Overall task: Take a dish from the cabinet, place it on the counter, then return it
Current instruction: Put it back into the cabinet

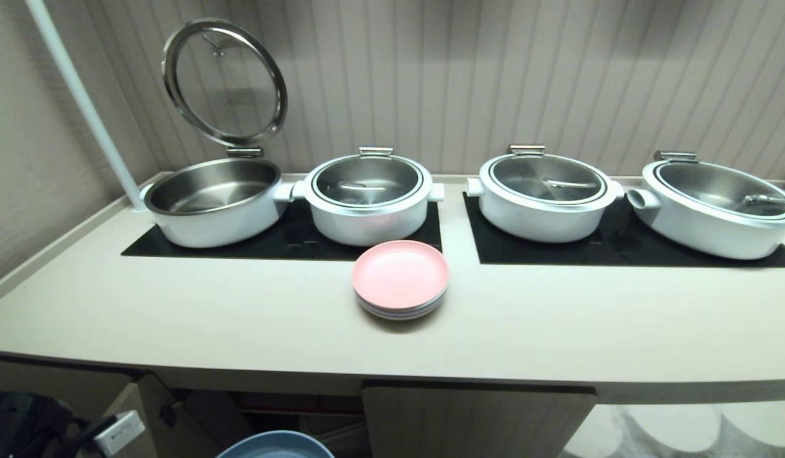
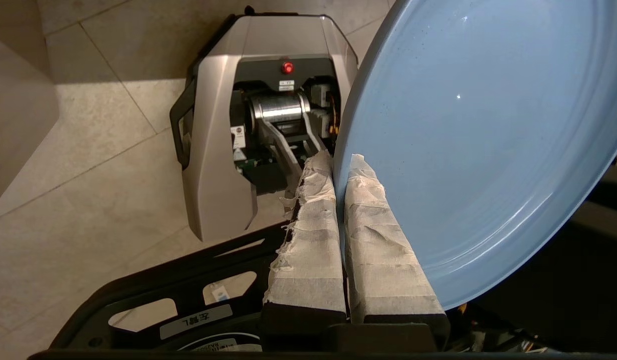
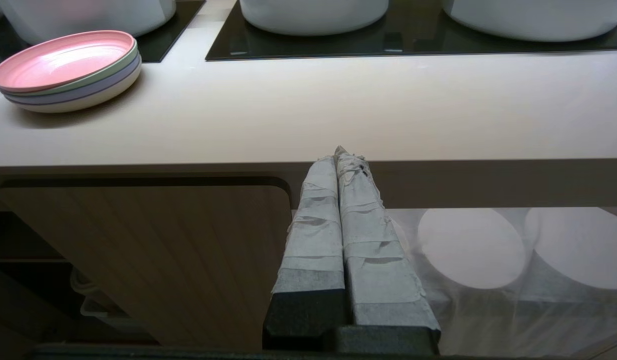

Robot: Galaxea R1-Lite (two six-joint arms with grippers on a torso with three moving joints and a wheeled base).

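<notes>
The left gripper [image 2: 338,165] is closed on the rim of the blue dish [image 2: 478,140], with its two tape-wrapped fingers [image 2: 308,240] pressing the edge from both sides. In the left wrist view the dish is held on its edge, tilted, over the tiled floor [image 2: 88,165] and near the grey base of the robot [image 2: 218,150]. In the head view only the top of the dish [image 1: 276,444] is visible, at the lower border, below the front edge of the desk [image 1: 176,318] and in front of the open part of the cabinet [image 1: 475,420]. The dish does not touch the desk. On the desk, near its middle, stands a stack of pastel plates [image 1: 400,286] with a pink plate on top, just in front of the black mats [image 1: 291,238]. Four white pots stand on the mats along the wall; the leftmost pot [image 1: 211,200] has its glass lid [image 1: 224,83] raised, and the other three are covered. The right gripper [image 3: 338,155] has its fingers pressed together and holds nothing; it stays low in front of the desk edge, beside a closed fluted cabinet door [image 3: 153,260], with pale round shapes [image 3: 471,247] behind a translucent cover on its other side.
</notes>
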